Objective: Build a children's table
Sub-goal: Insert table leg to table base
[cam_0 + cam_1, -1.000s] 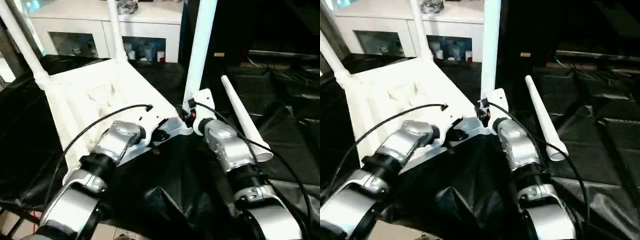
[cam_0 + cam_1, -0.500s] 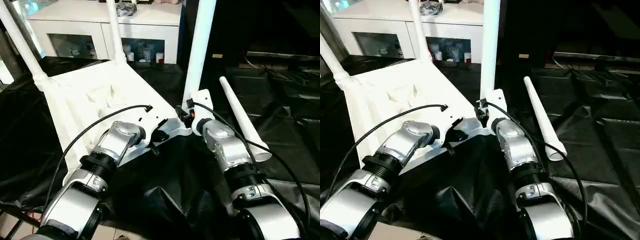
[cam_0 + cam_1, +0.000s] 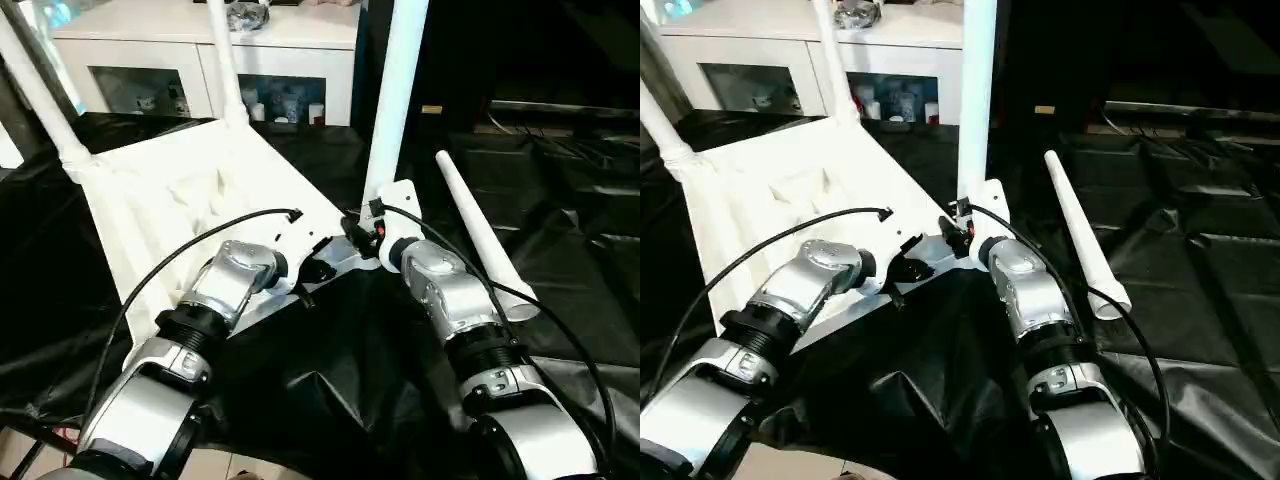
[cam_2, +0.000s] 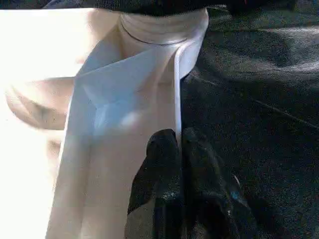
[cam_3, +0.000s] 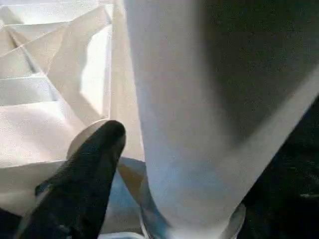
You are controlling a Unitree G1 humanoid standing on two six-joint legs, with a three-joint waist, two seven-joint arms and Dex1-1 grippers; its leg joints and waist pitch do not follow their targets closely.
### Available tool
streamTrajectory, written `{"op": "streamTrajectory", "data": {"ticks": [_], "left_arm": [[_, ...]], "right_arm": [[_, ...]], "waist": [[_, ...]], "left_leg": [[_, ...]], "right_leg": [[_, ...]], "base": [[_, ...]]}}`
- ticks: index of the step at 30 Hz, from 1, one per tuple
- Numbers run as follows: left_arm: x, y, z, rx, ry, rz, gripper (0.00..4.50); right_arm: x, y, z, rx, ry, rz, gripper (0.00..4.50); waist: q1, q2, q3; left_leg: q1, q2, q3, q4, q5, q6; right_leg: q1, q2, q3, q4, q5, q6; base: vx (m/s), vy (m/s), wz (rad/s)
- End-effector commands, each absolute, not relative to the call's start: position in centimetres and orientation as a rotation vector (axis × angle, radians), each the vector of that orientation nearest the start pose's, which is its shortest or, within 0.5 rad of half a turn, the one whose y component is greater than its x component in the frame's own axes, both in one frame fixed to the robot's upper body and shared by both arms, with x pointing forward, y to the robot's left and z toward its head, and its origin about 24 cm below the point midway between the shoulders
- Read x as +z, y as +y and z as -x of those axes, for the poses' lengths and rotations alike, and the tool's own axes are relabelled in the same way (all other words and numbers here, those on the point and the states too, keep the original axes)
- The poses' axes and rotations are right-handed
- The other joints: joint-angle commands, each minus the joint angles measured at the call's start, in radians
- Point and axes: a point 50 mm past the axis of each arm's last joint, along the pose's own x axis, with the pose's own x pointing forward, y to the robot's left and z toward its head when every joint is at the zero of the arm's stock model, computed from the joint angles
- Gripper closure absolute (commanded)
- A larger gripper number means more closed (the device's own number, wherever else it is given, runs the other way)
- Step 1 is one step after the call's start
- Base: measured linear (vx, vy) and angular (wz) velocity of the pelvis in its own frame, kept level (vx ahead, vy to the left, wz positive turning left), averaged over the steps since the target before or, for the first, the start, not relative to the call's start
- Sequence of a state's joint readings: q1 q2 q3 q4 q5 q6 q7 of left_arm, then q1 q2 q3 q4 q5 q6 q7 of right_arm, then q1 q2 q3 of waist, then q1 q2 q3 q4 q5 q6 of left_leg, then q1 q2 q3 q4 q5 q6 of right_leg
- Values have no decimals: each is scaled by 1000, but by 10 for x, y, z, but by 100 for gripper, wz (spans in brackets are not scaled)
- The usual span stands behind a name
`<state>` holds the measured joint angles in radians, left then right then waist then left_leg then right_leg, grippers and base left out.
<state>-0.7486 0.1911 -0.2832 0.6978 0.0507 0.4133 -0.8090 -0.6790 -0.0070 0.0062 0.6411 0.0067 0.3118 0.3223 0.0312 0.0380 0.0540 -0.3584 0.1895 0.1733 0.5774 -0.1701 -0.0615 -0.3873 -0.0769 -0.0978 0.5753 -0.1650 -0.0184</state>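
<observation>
White plastic, ribbed side up: my upturned rectangular children's table [image 3: 190,190] lies on black sheeting [image 3: 560,200]. My left gripper [image 4: 180,149] pinches its rim; my right gripper [image 5: 87,164] stands spread beside the upright white tube leg [image 3: 395,90].

three upright legs [image 3: 398,95] cut off at top edge, cabinet [image 3: 200,50] contents too small to tell

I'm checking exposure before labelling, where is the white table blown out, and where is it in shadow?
Left wrist view: the table top's underside glares to blank white, while the left gripper pinches its rim. Right wrist view: the upright leg falls into grey shadow on one side.
</observation>
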Motion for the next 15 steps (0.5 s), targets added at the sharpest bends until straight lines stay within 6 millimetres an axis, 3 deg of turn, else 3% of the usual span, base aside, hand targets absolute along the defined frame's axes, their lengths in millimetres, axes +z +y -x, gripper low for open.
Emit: {"op": "streamTrajectory", "data": {"ticks": [1, 3, 6, 15], "left_arm": [[87, 68, -350, -1061, 379, -343, 450], [87, 70, -348, -1082, 372, -348, 450], [87, 75, -345, -1114, 368, -355, 450], [86, 89, -337, -1186, 372, -372, 450]], "right_arm": [[43, -64, -345, 611, 432, 3, 49], [48, -67, -346, 627, 410, 30, 42], [56, -75, -346, 671, 379, 55, 36], [70, -100, -341, 771, 346, 104, 36]], "waist": [[2, -1, -57], [5, -1, -61], [13, -1, -72], [30, 4, -79]], "left_leg": [[14, 35, -24, -77, -397, 8], [8, 37, -21, -77, -353, 14], [-5, 40, -15, -69, -223, 35], [-3, 44, -9, -57, -132, 69]], "right_leg": [[23, -78, 48, -101, -522, -100], [28, -77, 52, -92, -447, -126], [39, -74, 56, -63, -234, -184], [45, -73, 56, -41, -65, -245]], "base": [[0, 0, 0], [0, 0, 0], [0, 0, 0], [0, 0, 0]]}}
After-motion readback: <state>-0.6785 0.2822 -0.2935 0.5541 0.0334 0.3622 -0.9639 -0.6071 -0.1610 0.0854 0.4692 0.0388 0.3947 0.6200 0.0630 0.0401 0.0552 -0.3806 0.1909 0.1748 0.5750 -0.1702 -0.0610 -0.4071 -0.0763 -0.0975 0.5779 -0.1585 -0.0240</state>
